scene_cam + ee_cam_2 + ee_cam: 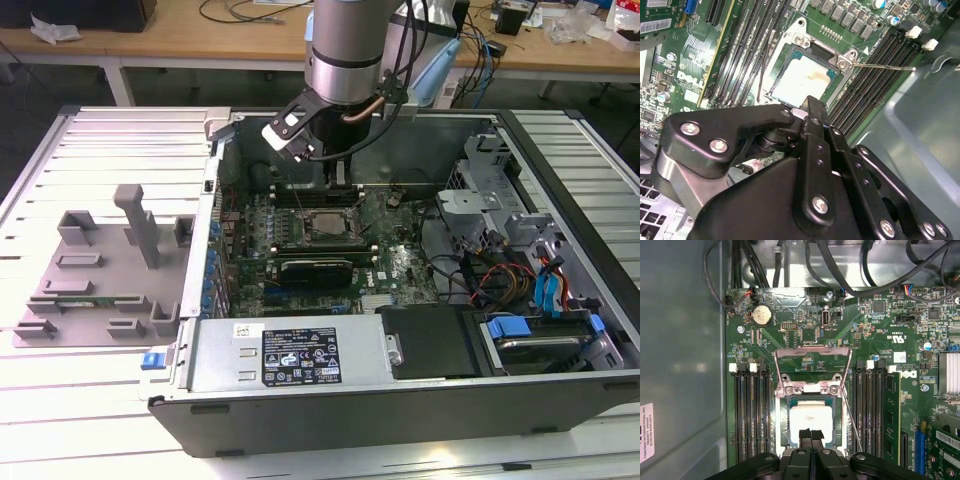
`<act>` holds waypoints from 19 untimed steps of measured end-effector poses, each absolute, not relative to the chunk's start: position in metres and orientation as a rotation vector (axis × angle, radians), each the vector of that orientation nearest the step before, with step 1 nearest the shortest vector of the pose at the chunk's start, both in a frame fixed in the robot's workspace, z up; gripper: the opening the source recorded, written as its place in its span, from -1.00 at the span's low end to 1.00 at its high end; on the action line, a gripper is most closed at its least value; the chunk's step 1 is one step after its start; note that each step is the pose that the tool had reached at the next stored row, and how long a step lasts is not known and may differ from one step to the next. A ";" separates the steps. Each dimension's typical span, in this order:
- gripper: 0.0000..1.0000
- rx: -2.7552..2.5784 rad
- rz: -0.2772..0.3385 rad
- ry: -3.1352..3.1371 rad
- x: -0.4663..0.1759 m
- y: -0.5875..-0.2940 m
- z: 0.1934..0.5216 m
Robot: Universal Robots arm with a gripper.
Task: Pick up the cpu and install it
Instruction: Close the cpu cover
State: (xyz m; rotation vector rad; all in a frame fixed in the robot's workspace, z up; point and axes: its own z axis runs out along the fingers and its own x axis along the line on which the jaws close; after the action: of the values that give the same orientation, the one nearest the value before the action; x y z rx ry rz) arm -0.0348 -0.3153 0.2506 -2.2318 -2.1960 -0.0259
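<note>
Apparently the install step is at or near its end: the cpu [810, 415] lies flat and square inside the socket [781, 412] on the motherboard [880, 340], its pale metal top facing up. The hinged load plate [812, 347] stands flipped back and the thin retention lever [852, 420] is swung free, so the chip looks seated but not clamped. The gripper [810, 436] has its 2 fingers pressed together with nothing between them, their tips over the chip's edge; whether they touch it I cannot tell. In my judgement, any further move here calls for a straight vertical path and little force, because the socket walls, plate and lever sit just beside the fingers. In the exterior view the arm [345, 50] drops almost straight down into the open computer case [520, 150], with its wrist pointed at the board. The grey moulded holder [100, 270] sits well apart, outside the case.
</note>
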 end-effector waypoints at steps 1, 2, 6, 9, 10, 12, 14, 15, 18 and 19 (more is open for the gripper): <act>-0.79 -2.232 -0.026 -2.196 -0.035 -0.315 0.251; -0.79 -2.232 -0.026 -2.196 -0.035 -0.315 0.251; -0.79 -2.232 -0.026 -2.196 -0.035 -0.315 0.251; -0.79 -2.232 -0.025 -2.196 -0.035 -0.315 0.252; -0.79 -2.232 -0.026 -2.196 -0.035 -0.315 0.254; -0.79 -2.232 -0.026 -2.196 -0.035 -0.315 0.256; -0.79 -2.232 -0.026 -2.196 -0.035 -0.315 0.258; -0.79 -2.232 -0.026 -2.196 -0.035 -0.315 0.259; -0.79 -2.232 -0.026 -2.196 -0.035 -0.315 0.261; -0.79 -2.232 -0.026 -2.196 -0.035 -0.315 0.262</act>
State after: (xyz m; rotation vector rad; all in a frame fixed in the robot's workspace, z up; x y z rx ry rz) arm -0.0348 -0.3151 0.2621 -2.2318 -2.1961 -0.0258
